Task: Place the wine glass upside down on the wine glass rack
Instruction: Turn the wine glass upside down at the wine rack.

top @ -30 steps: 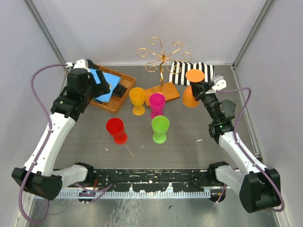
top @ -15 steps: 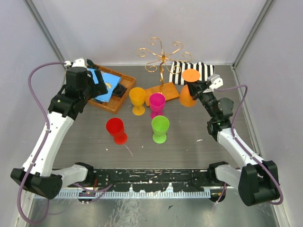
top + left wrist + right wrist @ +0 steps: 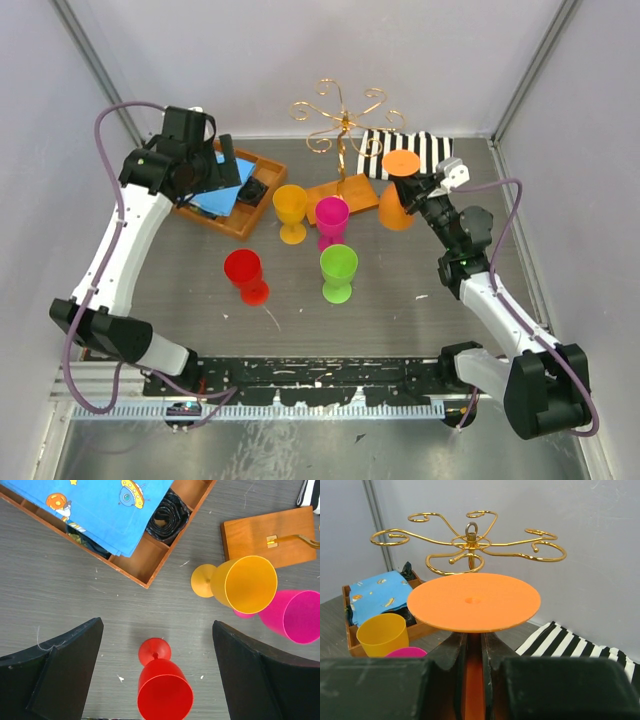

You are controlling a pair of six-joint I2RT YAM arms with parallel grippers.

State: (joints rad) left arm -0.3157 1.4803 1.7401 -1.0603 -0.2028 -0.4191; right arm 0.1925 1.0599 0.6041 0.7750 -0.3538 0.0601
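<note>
An orange wine glass (image 3: 401,162) hangs upside down, foot uppermost, just right of the wine glass rack (image 3: 340,115). My right gripper (image 3: 413,190) is shut on its stem. In the right wrist view the round orange foot (image 3: 473,601) sits above my right gripper (image 3: 481,640), and the gold scroll arms of the rack (image 3: 470,542) spread behind and above it, apart from the glass. The rack's wooden base (image 3: 343,195) lies on the table. My left gripper (image 3: 225,172) hovers open over the tray area, nothing between its fingers (image 3: 65,665).
Yellow (image 3: 291,205), magenta (image 3: 332,215), green (image 3: 338,265) and red (image 3: 244,270) glasses stand upright mid-table. A wooden tray (image 3: 235,222) with blue cloth sits at the back left. A black-and-white striped cloth (image 3: 430,150) lies behind the held glass.
My left arm has turned its gripper over the tray. My right gripper has carried the orange glass slightly left, toward the rack.
</note>
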